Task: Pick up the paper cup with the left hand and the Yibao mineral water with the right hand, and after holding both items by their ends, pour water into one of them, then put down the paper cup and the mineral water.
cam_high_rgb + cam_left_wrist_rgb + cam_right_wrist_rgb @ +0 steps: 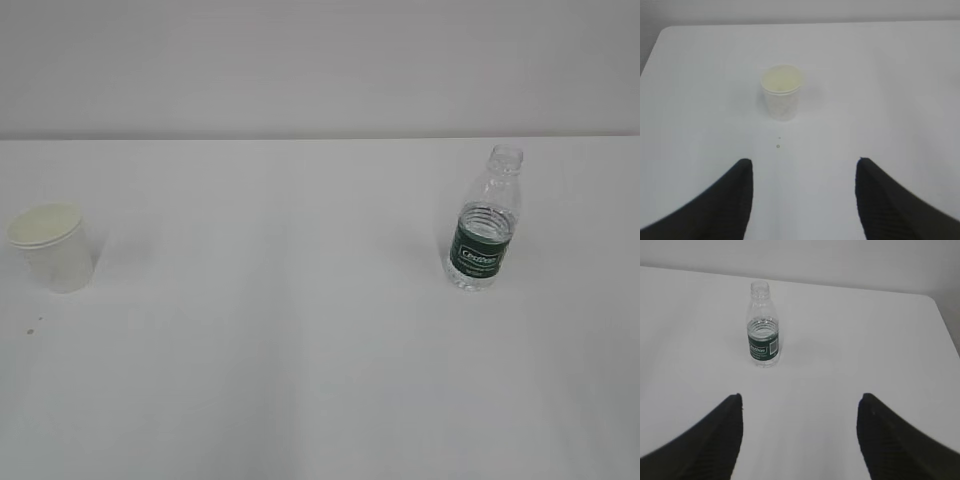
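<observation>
Oddly, both arms escape the exterior view; cup (52, 247) contents seem unreadable.

Cream paper cup (52, 247) stands upright, well apart from upright, capless, green-labelled bottle (487, 222).

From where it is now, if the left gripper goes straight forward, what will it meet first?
Probably the paper cup: it stands upright on the table ahead of the open left gripper, slightly left of its centre line. Nothing else lies between them; depth is unclear.
</observation>
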You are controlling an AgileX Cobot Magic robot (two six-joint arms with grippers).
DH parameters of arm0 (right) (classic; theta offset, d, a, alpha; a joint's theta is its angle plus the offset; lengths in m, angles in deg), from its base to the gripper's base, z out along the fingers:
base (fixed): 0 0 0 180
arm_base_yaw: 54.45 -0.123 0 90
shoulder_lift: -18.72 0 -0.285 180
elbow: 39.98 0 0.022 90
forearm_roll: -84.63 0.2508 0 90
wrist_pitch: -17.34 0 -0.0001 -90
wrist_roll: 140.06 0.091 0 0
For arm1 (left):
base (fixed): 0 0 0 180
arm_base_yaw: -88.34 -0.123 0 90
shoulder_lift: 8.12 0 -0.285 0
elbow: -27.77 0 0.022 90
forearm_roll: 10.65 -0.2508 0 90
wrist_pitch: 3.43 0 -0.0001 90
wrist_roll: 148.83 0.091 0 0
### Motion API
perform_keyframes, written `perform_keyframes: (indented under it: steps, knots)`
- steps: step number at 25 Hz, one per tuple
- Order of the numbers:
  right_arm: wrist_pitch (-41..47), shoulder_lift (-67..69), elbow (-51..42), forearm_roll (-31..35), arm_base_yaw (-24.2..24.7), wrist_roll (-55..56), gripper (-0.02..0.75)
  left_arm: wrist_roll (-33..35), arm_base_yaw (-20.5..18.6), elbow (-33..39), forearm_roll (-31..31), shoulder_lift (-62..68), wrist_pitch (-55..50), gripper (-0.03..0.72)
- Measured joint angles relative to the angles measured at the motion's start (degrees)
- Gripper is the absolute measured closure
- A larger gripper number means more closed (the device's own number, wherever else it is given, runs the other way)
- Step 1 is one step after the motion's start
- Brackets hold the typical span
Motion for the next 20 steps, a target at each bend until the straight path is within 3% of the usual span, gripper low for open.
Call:
perform_keyframes:
  steps: [10,20]
  knots:
    - [-9.0,1.1,-4.3,3.6,0.0,-1.7,0.198,0.3,0.0,0.2,-0.1,4.2,8.2,0.232]
    - [-18.4,1.2,-12.0,11.2,0.0,-9.3,0.198,0.4,0.0,7.1,-0.5,4.3,17.8,0.232]
